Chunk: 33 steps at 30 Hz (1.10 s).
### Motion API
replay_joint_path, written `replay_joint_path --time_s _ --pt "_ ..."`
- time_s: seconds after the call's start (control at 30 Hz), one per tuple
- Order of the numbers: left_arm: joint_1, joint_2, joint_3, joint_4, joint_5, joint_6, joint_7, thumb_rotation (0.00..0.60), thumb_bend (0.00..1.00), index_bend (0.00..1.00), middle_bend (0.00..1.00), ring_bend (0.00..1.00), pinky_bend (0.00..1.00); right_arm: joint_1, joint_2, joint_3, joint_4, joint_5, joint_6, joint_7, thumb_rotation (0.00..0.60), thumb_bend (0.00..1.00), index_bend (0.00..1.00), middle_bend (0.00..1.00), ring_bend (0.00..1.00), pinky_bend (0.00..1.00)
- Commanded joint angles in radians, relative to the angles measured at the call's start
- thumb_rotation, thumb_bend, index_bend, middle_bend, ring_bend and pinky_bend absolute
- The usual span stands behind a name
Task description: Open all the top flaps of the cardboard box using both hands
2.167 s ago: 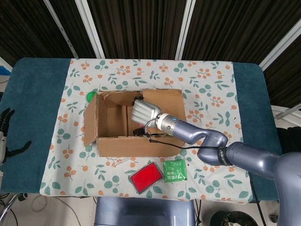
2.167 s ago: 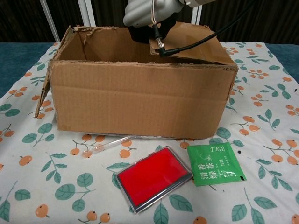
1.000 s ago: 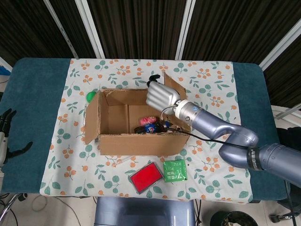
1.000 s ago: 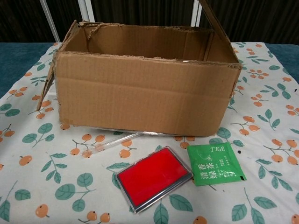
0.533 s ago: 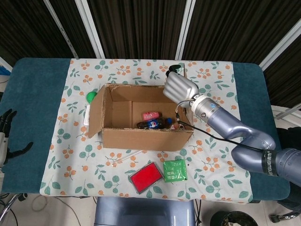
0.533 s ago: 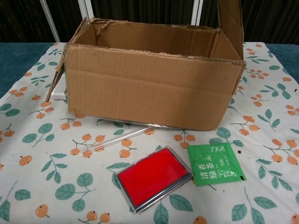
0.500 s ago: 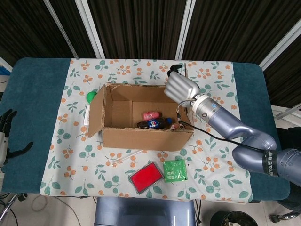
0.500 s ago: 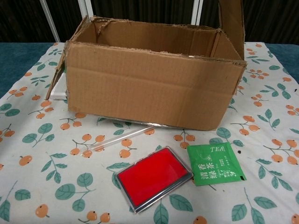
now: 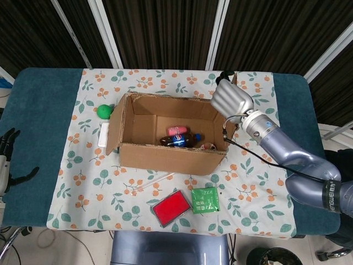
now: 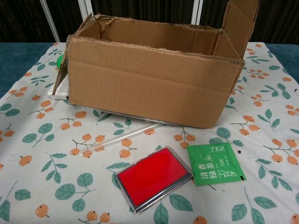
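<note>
The cardboard box (image 9: 165,157) (image 10: 149,88) stands mid-table with its top uncovered. My right hand (image 9: 231,98) lies on the box's right flap (image 10: 239,21), fingertips curled over its far edge; the thumb is hidden, so a grip cannot be confirmed. In the chest view that flap stands up and leans slightly outward. The left flap (image 9: 114,130) hangs down outside the left wall. My left hand (image 9: 6,157) hangs at the far left of the head view, off the table, fingers spread and holding nothing. Neither hand shows in the chest view.
Inside the box lie a dark bottle (image 9: 179,139) and a pink item (image 9: 176,130). A green ball (image 9: 104,111) and a white object (image 9: 103,134) sit by its left side. In front lie a red case (image 10: 154,177), a green tea packet (image 10: 216,164) and a clear tube (image 10: 122,136).
My right hand has moved right and away, carrying the right flap from flat over the box to upright and leaning outward. The box slid and turned slightly rightward. The left hand has stayed still.
</note>
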Motion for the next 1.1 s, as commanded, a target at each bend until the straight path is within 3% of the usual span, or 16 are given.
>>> replay_joint_path --time_s 0.03,0.4,0.63,0.87,1.03,1.1 --pt "0.001 0.0 -0.001 -0.001 -0.001 0.0 -0.002 0.6 0.18 0.0 0.0 0.0 0.0 -0.01 0.003 -0.007 -0.005 -0.001 0.008 0.002 0.6 0.94 0.7 0.49 0.32 0.36" --pt "0.001 0.0 -0.002 -0.002 0.0 -0.002 0.0 0.6 0.18 0.0 0.0 0.0 0.0 -0.055 0.01 -0.025 -0.01 -0.013 0.038 0.009 0.6 0.79 0.66 0.45 0.3 0.34" --pt "0.001 0.0 -0.002 -0.002 -0.001 -0.005 0.0 0.6 0.18 0.0 0.0 0.0 0.0 -0.097 0.004 -0.032 -0.023 -0.012 0.076 0.016 0.6 0.76 0.65 0.44 0.3 0.34" --pt "0.002 -0.001 -0.005 0.002 -0.003 -0.003 0.003 0.6 0.18 0.0 0.0 0.0 0.0 -0.218 -0.019 -0.015 -0.052 0.014 0.261 0.079 0.6 0.67 0.55 0.38 0.28 0.31" --pt "0.0 -0.006 -0.002 0.003 -0.001 -0.005 0.021 0.6 0.18 0.0 0.0 0.0 0.0 -0.382 -0.04 0.012 -0.099 0.005 0.49 0.201 0.6 0.6 0.46 0.31 0.26 0.3" --pt "0.0 -0.008 -0.001 0.004 0.001 -0.003 0.027 0.6 0.18 0.0 0.0 0.0 0.0 -0.419 -0.05 0.02 -0.102 -0.002 0.532 0.233 0.6 0.58 0.41 0.29 0.25 0.29"
